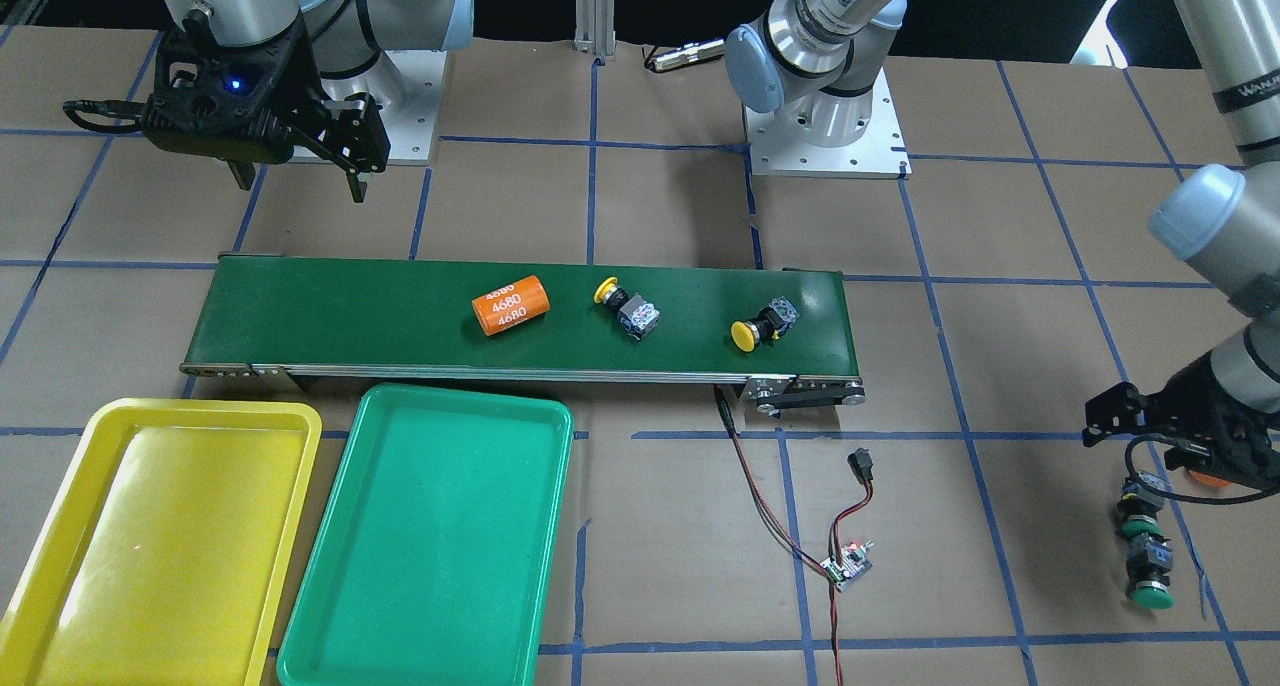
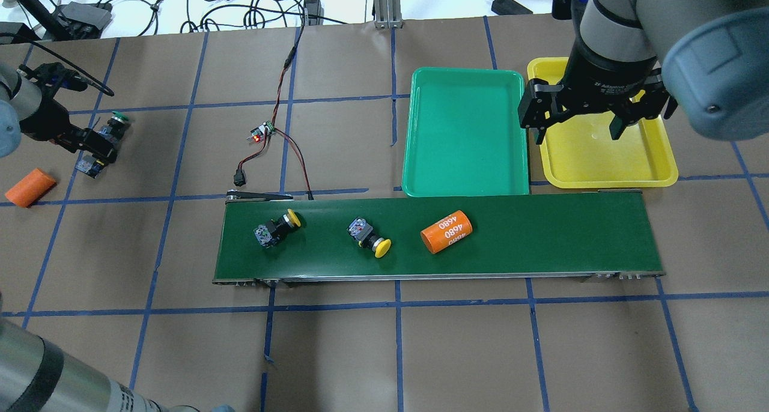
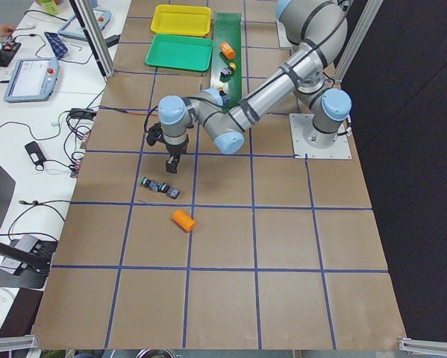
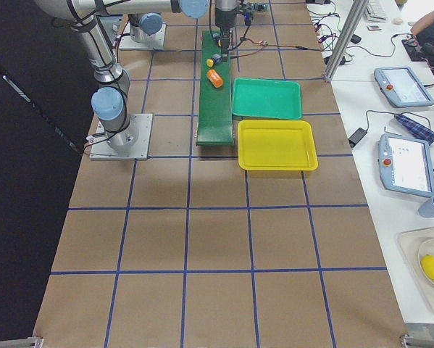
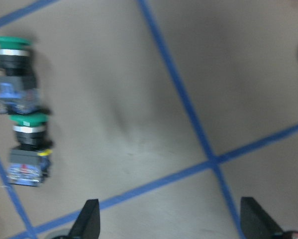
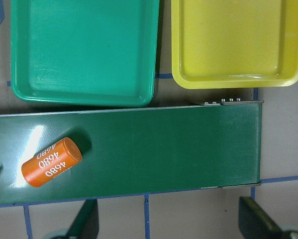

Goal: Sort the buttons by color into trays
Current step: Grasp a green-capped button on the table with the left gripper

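Observation:
Two yellow-capped buttons [image 1: 625, 306] [image 1: 760, 326] lie on their sides on the dark green conveyor belt [image 1: 350, 306]. Two green-capped buttons [image 5: 12, 74] [image 5: 29, 149] lie end to end on the brown table paper at the robot's left. My left gripper [image 5: 171, 221] hovers just beside them, open, with only bare paper between its fingers. The yellow tray [image 1: 60, 526] and the green tray [image 1: 330, 566] sit side by side past the belt, both holding nothing. Raised near the belt's tray end, my right gripper [image 1: 300, 181] is open and holds nothing.
An orange cylinder marked 4680 [image 1: 511, 304] lies on the belt beside the yellow buttons. A second orange cylinder [image 2: 30, 188] rests on the paper near the left gripper. A small circuit board [image 1: 848, 566] with red-black wires lies between the belt and the green buttons.

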You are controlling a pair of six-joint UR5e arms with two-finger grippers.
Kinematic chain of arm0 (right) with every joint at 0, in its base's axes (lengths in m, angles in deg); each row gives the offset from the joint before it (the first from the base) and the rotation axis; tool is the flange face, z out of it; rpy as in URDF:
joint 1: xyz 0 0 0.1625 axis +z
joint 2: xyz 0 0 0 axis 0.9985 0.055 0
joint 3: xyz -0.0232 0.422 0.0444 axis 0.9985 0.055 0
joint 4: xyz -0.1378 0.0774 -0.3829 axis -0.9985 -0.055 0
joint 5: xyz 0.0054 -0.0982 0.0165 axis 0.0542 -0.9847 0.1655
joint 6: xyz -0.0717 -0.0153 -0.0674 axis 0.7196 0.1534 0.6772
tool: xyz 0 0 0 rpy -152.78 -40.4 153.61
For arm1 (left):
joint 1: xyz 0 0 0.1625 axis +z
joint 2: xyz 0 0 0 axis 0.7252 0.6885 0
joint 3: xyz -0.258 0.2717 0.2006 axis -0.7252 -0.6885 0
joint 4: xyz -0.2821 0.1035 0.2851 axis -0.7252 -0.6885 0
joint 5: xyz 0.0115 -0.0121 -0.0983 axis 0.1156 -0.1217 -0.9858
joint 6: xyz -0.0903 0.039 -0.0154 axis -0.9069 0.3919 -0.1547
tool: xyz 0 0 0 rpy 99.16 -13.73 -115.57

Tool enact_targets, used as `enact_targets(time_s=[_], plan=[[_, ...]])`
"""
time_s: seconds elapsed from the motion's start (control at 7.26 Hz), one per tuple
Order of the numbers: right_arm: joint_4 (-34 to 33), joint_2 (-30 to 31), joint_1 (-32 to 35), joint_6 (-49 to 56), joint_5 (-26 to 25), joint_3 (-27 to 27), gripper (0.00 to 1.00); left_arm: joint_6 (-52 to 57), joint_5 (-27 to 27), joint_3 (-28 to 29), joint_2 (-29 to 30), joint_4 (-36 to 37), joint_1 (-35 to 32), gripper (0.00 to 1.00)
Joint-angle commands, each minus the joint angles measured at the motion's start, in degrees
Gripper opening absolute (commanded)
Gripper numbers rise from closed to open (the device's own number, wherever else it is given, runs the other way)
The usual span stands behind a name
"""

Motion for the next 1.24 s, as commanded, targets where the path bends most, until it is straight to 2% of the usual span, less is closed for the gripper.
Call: enact_targets(time_s=[0.0, 0.55, 0.69, 0.83, 1.1], plan=[[0.0, 0.04, 0.03, 0.0, 0.0, 0.0, 1.0, 3.74, 0.02, 2.6, 5.28, 0.11, 3.13, 1.0], [0.0, 0.04, -0.05, 0.0, 0.0, -0.35, 1.0, 5.95, -0.07, 3.56, 9.15, 6.26, 3.3, 1.0], [0.0, 0.04, -0.05, 0.0, 0.0, -0.35, 1.0, 6.91, -0.33, 4.09, 9.77, 6.17, 3.22, 0.93], [0.0, 0.04, -0.05, 0.0, 0.0, -0.35, 1.0, 8.75, -0.33, 2.79, 9.69, 6.17, 3.22, 0.01], [0.0, 0.04, -0.05, 0.0, 0.0, -0.35, 1.0, 8.42, 0.19, 2.86, 8.03, 5.13, 3.22, 0.0]])
